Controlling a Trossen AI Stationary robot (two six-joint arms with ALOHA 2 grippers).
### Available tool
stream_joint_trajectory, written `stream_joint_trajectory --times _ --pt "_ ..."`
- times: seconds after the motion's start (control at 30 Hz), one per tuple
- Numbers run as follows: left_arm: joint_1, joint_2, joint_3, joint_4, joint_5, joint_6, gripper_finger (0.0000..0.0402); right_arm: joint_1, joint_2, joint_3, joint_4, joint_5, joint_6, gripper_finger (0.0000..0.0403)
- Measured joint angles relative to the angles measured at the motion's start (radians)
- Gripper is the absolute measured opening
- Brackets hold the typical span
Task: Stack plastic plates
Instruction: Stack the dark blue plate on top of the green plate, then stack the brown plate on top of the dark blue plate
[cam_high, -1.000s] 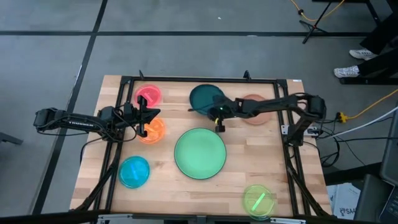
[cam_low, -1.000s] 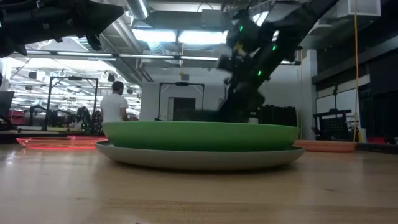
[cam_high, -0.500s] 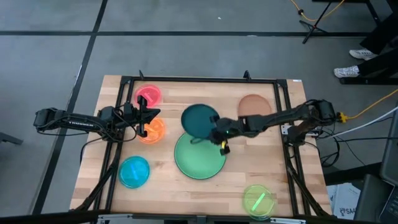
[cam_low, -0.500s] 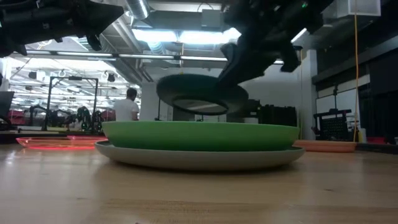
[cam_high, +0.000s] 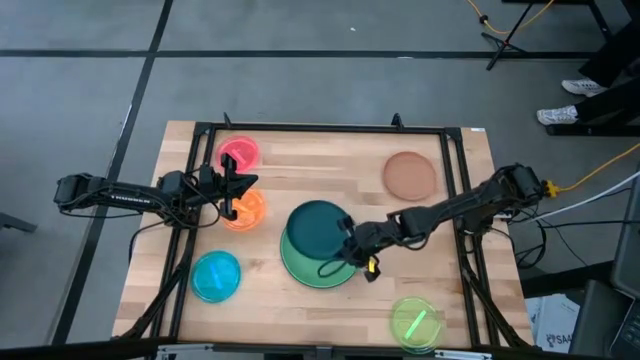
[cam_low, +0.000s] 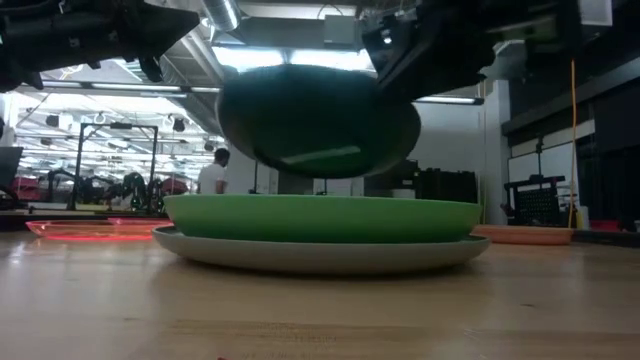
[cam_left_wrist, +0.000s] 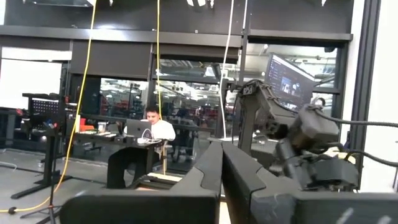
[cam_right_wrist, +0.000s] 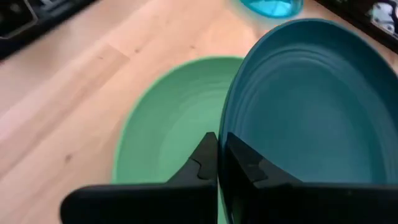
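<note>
The right gripper (cam_high: 358, 252) pinches the rim of the teal plate (cam_high: 317, 228) between fingers closed almost to touching, with the rim's edge wedged in the thin slit between them, as the right wrist view shows. It carries the plate by one edge so that the rest of the disc hangs free over the green plate (cam_high: 300, 268), which lies at the middle of the table (cam_high: 470, 300). In the low view the teal plate (cam_low: 318, 120) hangs clear above the green plate (cam_low: 320, 217), tilted, with a gap of room light between them, so it is not yet set down. The green plate itself sits nested on a grey plate (cam_low: 320, 254), whose rim shows beneath it; the large ones form the base, which is probably why the medium teal plate goes here next. The brown plate (cam_high: 409, 174), alike in size, lies near the far right corner and is likely next after this one. The small ones lie well apart around the stack: pink plate (cam_high: 239, 153) and orange plate (cam_high: 245, 208) to the left, cyan plate (cam_high: 215, 275) at the near left, lime plate (cam_high: 415, 320) at the near right. The left gripper (cam_high: 230, 190) waits above the table's left side, just over the orange plate's edge, fingers pressed together and holding nothing, as the left wrist view shows.
</note>
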Motion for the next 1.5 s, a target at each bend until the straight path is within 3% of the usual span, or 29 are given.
stream_joint_trajectory --times 0.53,0.97,1.3,1.5 --pt "0.000 0.000 0.000 -0.012 -0.005 0.000 0.0000 0.009 0.134 0.001 0.073 -0.049 0.034 0.0005" --pt "0.000 0.000 0.000 -0.018 -0.020 0.000 0.0000 0.008 0.160 0.001 0.076 -0.074 0.132 0.0007" --pt "0.000 0.000 0.000 -0.015 -0.020 0.000 0.0000 0.008 0.124 0.006 0.057 -0.040 0.131 0.0112" --pt "0.000 0.000 0.000 -0.014 -0.020 -0.001 0.0000 0.008 0.021 0.106 -0.167 -0.020 0.132 0.0153"
